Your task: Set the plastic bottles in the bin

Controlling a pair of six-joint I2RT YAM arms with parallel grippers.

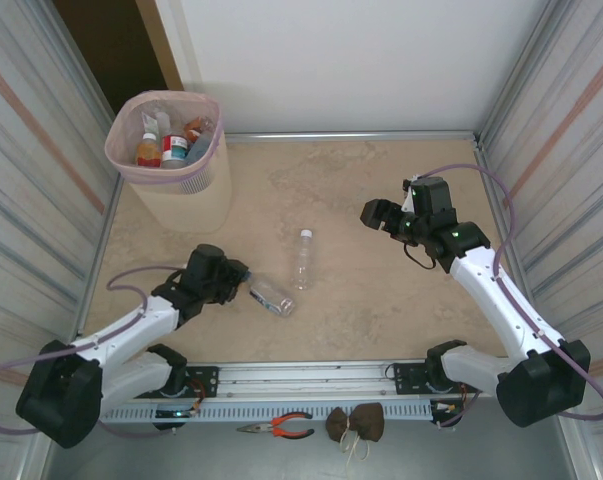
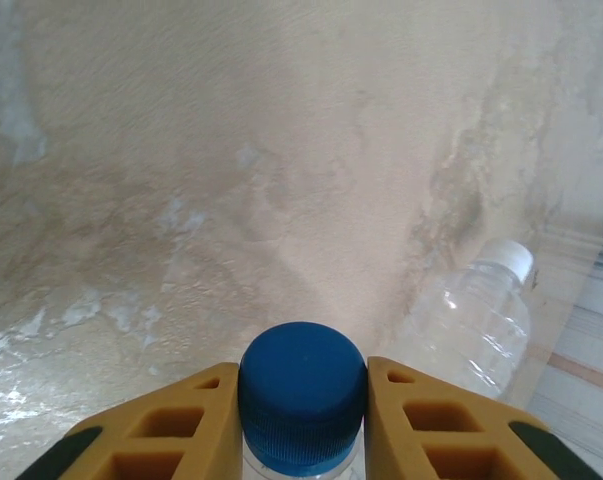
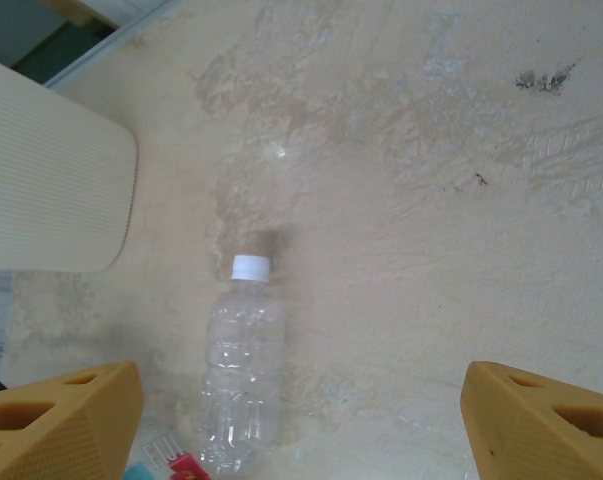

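Observation:
A clear bottle with a blue cap (image 2: 302, 395) is clamped by its cap between my left gripper's (image 2: 301, 365) orange fingers; from above it (image 1: 271, 296) lies low over the floor in front of that gripper (image 1: 247, 284). A second clear bottle with a white cap (image 1: 302, 260) lies flat mid-floor, also seen in the left wrist view (image 2: 476, 325) and the right wrist view (image 3: 243, 370). My right gripper (image 1: 373, 215) hovers right of it, open, its fingers spread wide (image 3: 301, 372) with nothing between them. The beige bin (image 1: 186, 195) with its pink liner stands at the back left and holds several bottles (image 1: 171, 148).
Striped walls (image 1: 41, 180) close in the floor on both sides. The bin's wall (image 3: 51, 190) shows at the left of the right wrist view. Red-handled pliers (image 1: 278, 427) and a brown pouch (image 1: 356, 422) lie by the front rail.

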